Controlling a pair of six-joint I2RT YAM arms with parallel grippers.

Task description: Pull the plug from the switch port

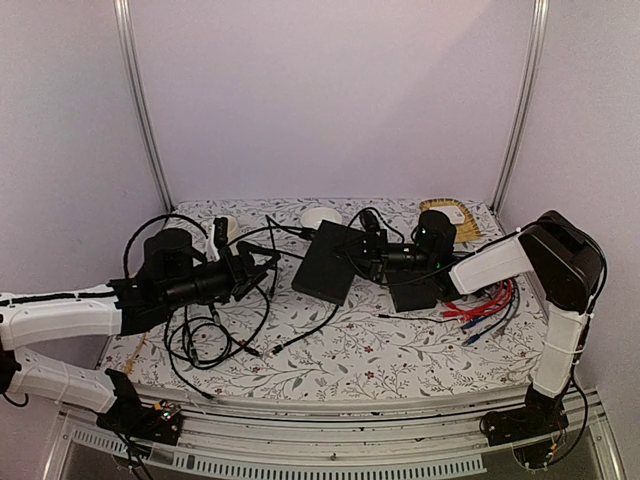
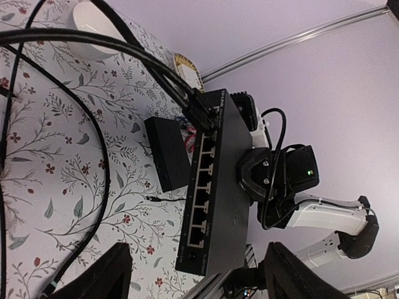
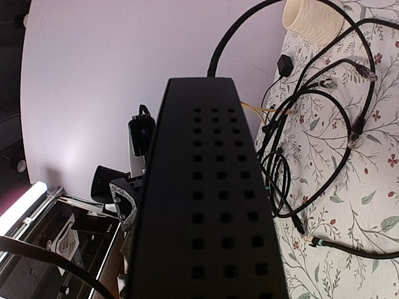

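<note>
The switch (image 1: 325, 262) is a flat black box in mid-table, its port row facing left. In the left wrist view the switch (image 2: 218, 180) shows several ports, with a black plug (image 2: 198, 115) and its cable seated in the far end port; the plug (image 1: 312, 236) also shows from above. My left gripper (image 2: 196, 249) is open, its fingers (image 2: 103, 274) wide apart and short of the port face. My right gripper (image 1: 362, 250) is shut on the switch's right edge. The switch's vented side (image 3: 212, 205) fills the right wrist view and hides those fingers.
A shorter black box (image 1: 415, 292) lies right of the switch, also in the left wrist view (image 2: 167, 152). Loose black cables (image 1: 215, 330) sprawl at the left. A white bowl (image 1: 322, 216), a wicker basket (image 1: 450, 212) and red and blue wires (image 1: 485, 305) lie around.
</note>
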